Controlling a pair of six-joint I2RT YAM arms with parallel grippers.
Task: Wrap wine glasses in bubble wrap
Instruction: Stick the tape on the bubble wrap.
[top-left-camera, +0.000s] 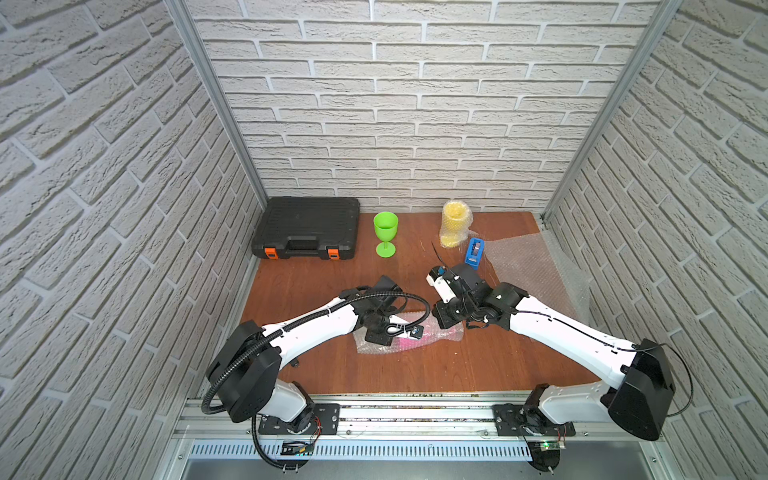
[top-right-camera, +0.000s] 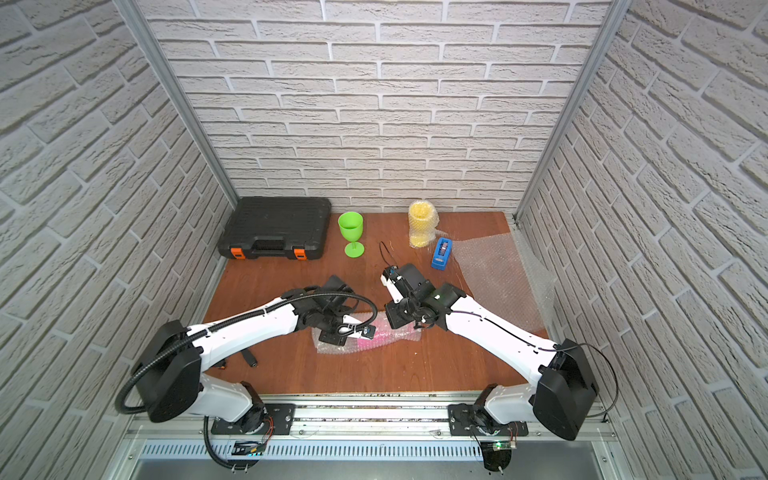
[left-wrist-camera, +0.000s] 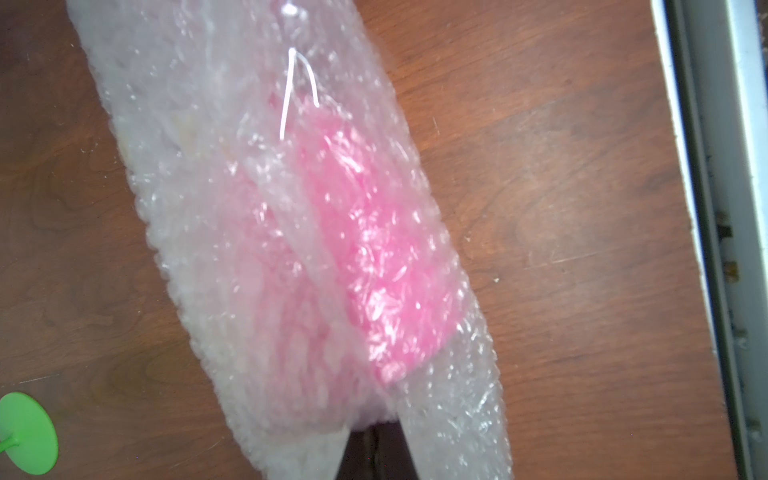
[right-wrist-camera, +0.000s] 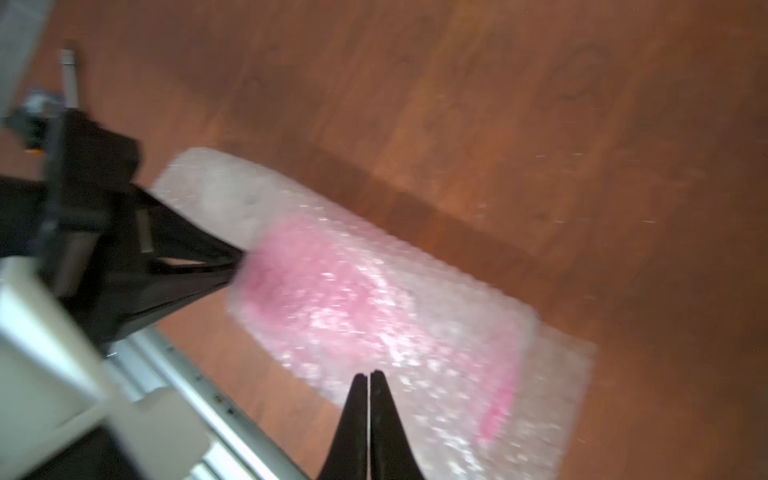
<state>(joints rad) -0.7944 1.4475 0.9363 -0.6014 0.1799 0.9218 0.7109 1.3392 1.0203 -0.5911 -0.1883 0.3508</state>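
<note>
A hot pink wine glass (top-left-camera: 405, 342) (left-wrist-camera: 374, 249) (right-wrist-camera: 332, 291) lies on its side mid-table, rolled in bubble wrap (top-left-camera: 451, 333) (left-wrist-camera: 199, 174) (right-wrist-camera: 552, 374). My left gripper (right-wrist-camera: 237, 266) (left-wrist-camera: 376, 432) is shut on one end of that wrap, by the cup. My right gripper (right-wrist-camera: 369, 374) hovers over the roll's other part, shut with nothing between its tips. The lime green wine glass (top-left-camera: 385, 232) (top-right-camera: 351, 232) stands bare at the back. A yellow wine glass (top-left-camera: 454, 224) (top-right-camera: 422, 224) stands wrapped to its right.
A flat spare sheet of bubble wrap (top-left-camera: 528, 266) (top-right-camera: 494, 270) lies at the right, against the wall. A blue tape dispenser (top-left-camera: 474, 252) (top-right-camera: 441, 253) sits beside it. A black tool case (top-left-camera: 307, 228) fills the back left corner. A metal rail (top-left-camera: 395, 415) borders the wooden table (top-left-camera: 415, 374) in front.
</note>
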